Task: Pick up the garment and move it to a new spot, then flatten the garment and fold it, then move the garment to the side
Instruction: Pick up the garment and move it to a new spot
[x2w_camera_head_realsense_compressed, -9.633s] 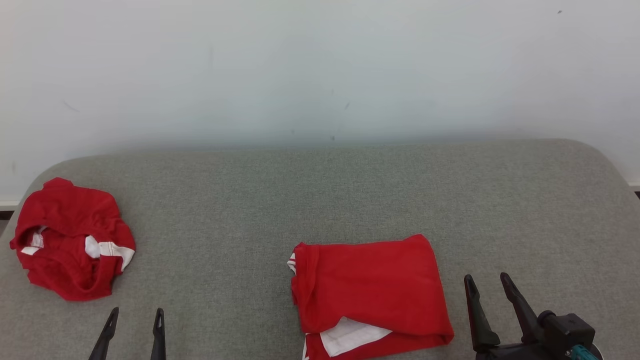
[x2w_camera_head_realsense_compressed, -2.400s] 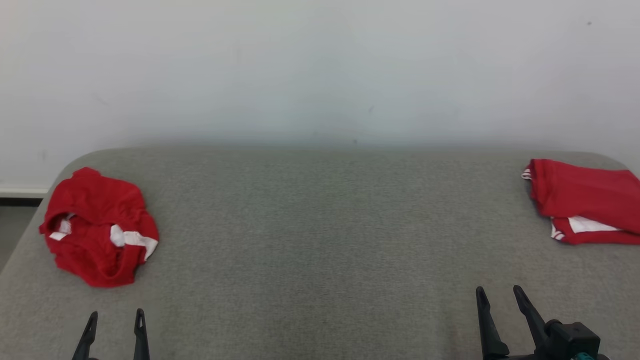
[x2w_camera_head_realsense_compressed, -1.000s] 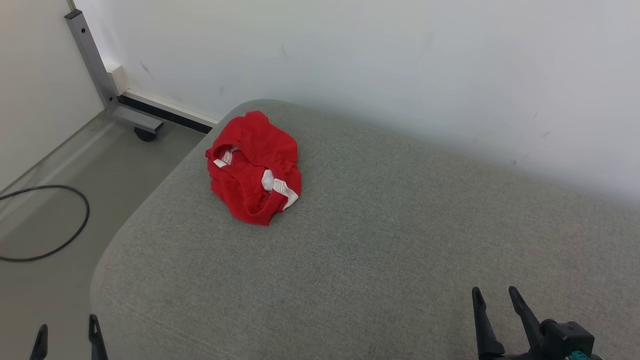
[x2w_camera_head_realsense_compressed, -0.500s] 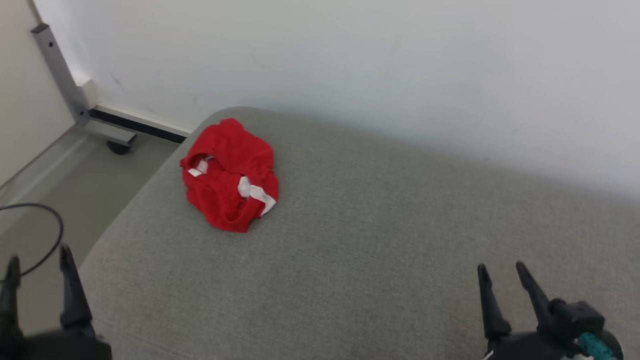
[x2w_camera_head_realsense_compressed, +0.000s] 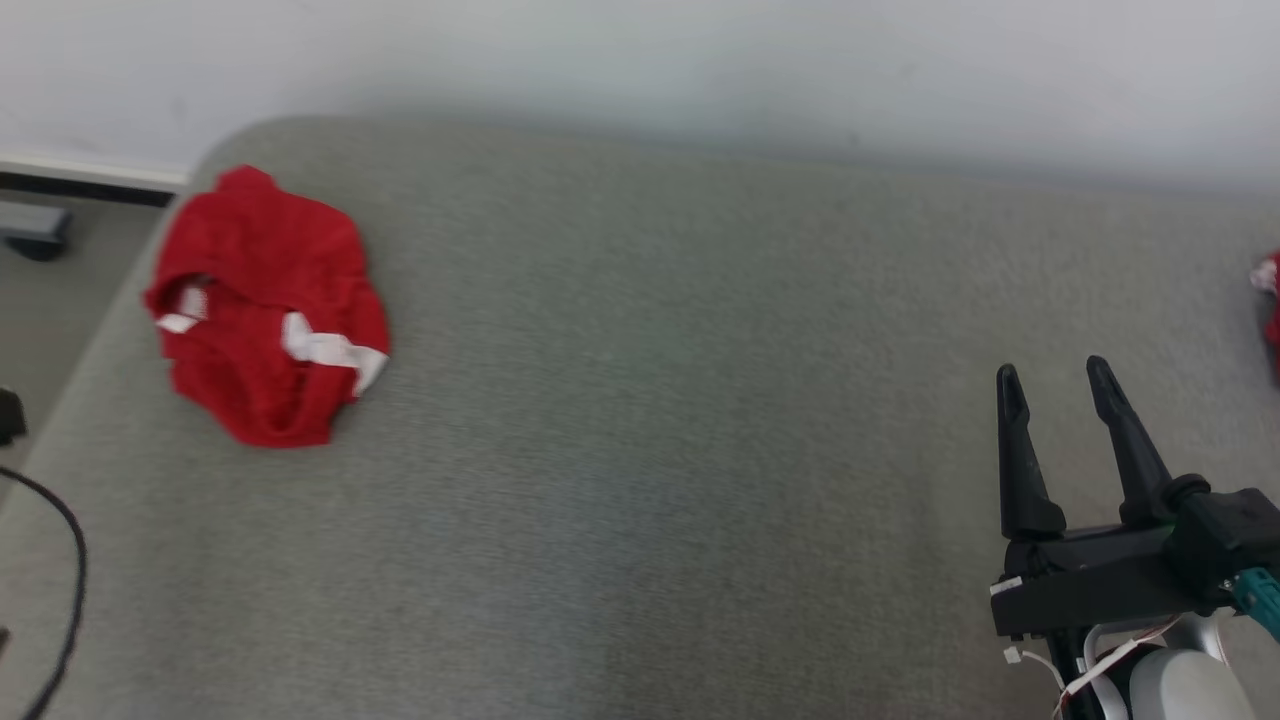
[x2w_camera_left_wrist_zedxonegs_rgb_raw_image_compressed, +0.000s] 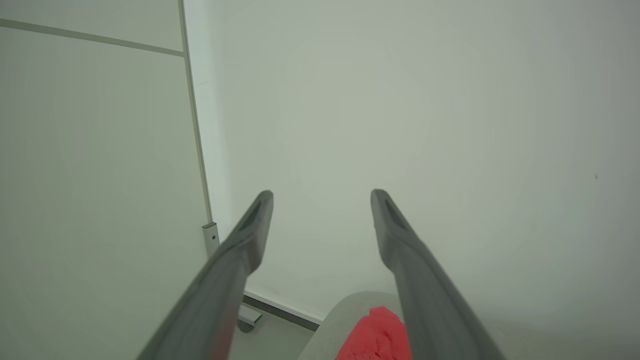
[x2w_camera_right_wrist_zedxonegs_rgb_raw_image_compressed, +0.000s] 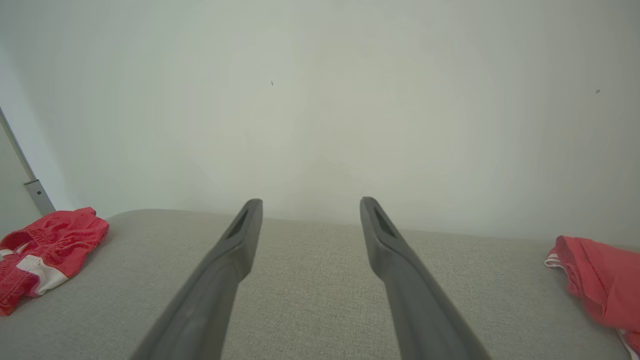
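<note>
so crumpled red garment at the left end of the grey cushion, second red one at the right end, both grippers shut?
No: both are open. The left wrist view shows the left gripper, the right wrist view the right gripper, jaws spread, nothing between. The rest stands.

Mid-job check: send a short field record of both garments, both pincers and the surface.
surface: grey upholstered top
crumpled red garment: near the top's left end, untouched
folded red garment: at the right edge
left pincer: open, empty
right pincer: open, empty, above bare fabric
floor: black cable, left
</note>
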